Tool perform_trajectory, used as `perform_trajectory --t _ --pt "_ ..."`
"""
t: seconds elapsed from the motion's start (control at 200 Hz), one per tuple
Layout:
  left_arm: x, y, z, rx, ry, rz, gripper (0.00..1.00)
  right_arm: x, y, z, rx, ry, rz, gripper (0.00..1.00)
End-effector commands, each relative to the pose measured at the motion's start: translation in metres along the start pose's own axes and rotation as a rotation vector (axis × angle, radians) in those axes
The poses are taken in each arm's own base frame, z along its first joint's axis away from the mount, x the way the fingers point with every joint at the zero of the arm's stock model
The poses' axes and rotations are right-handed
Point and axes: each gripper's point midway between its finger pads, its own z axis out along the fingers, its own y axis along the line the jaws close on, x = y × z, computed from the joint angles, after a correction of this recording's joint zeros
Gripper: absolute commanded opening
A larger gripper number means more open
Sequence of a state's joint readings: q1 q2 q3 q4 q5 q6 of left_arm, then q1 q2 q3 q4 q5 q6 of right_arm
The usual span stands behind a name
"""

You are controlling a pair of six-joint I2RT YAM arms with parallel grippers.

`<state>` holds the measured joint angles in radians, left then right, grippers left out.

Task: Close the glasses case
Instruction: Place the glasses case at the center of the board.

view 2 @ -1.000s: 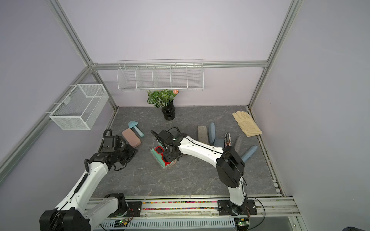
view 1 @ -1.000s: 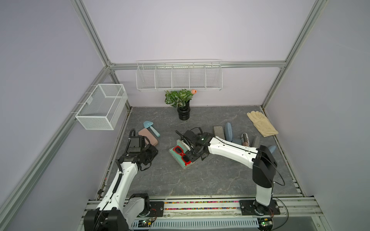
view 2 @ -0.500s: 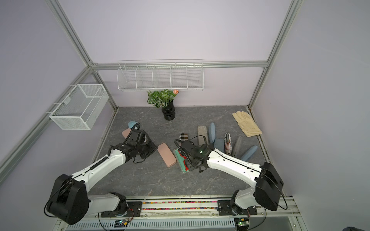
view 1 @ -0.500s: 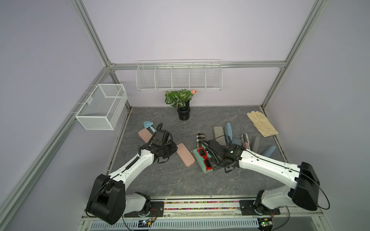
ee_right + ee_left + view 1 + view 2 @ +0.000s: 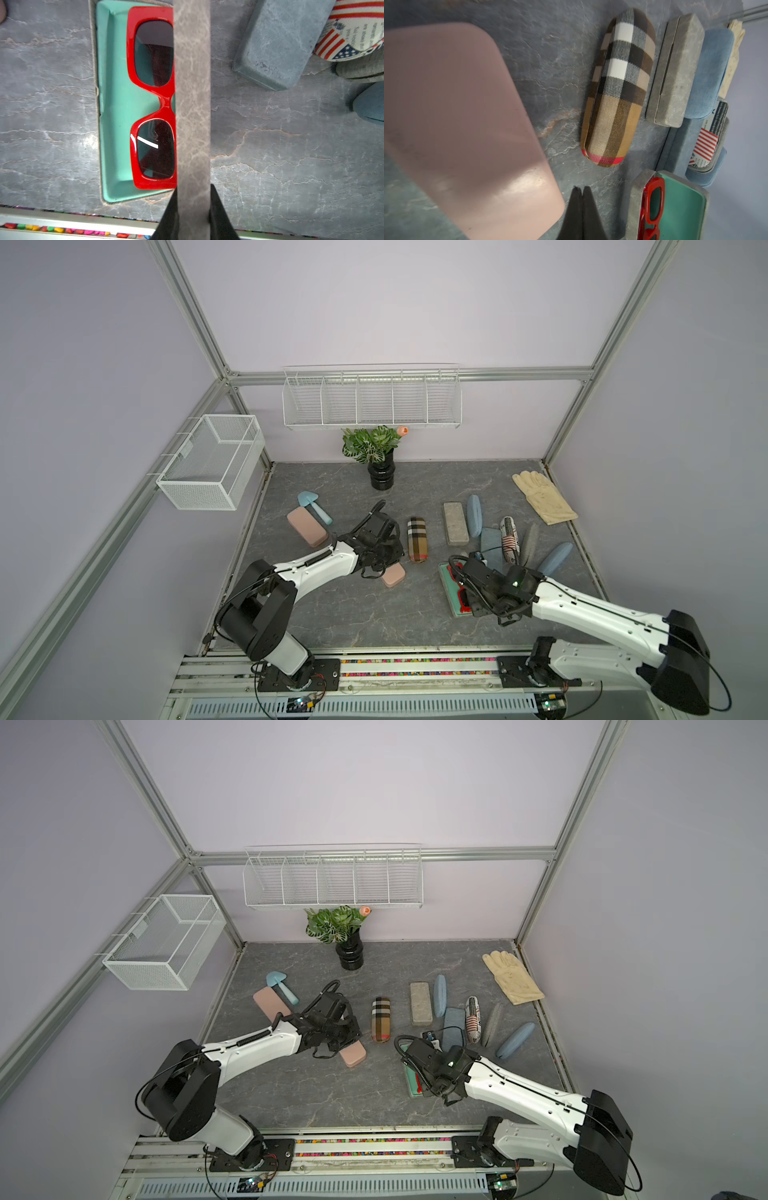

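The open glasses case (image 5: 112, 124), holding red sunglasses (image 5: 166, 101), is seen near the worktop's (image 5: 270, 155) front edge with bare surface along both long sides, its upright grey half (image 5: 193, 104) pinched between the right fingers (image 5: 218, 212), while the left fingers (image 5: 589, 207) are pressed together beside the pink case (image 5: 456, 124).

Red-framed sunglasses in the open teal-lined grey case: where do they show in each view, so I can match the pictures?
In a top view: red-framed sunglasses, front right of centre, in the open teal-lined grey case.
In a top view: same place, a thinner red strip.
Left wrist: against the case's grey wall, past the plaid case.
Right wrist: on the teal lining, partly behind the upright grey lid.
Shared landmark: the flag-print case.
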<state>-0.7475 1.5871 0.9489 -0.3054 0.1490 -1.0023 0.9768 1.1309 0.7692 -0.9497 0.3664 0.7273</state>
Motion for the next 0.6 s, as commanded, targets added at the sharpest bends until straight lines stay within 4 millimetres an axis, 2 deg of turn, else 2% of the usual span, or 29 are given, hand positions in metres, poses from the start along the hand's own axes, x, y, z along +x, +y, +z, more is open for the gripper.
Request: perform_trajectory --t 0.0,0.095,0.305,0.52,0.595 --pt "0.002 -0.024 0.003 0.036 -0.015 0.014 0.00 -0.002 0.000 0.007 0.005 -0.024 0.057 0.17" --pt "0.013 -0.029 0.009 0.034 0.009 0.034 0.00 -0.002 0.003 0.010 -0.005 -0.023 0.066 0.21" --pt "0.032 -0.037 0.023 0.031 0.052 0.067 0.00 -0.002 0.007 0.006 -0.030 -0.017 0.071 0.40" --pt "0.057 -0.050 0.034 0.026 0.101 0.126 0.00 -0.016 0.011 -0.027 -0.109 -0.074 0.066 0.55" --pt "0.069 -0.056 0.038 0.024 0.119 0.155 0.00 -0.014 0.003 -0.041 -0.102 -0.071 0.050 0.58"
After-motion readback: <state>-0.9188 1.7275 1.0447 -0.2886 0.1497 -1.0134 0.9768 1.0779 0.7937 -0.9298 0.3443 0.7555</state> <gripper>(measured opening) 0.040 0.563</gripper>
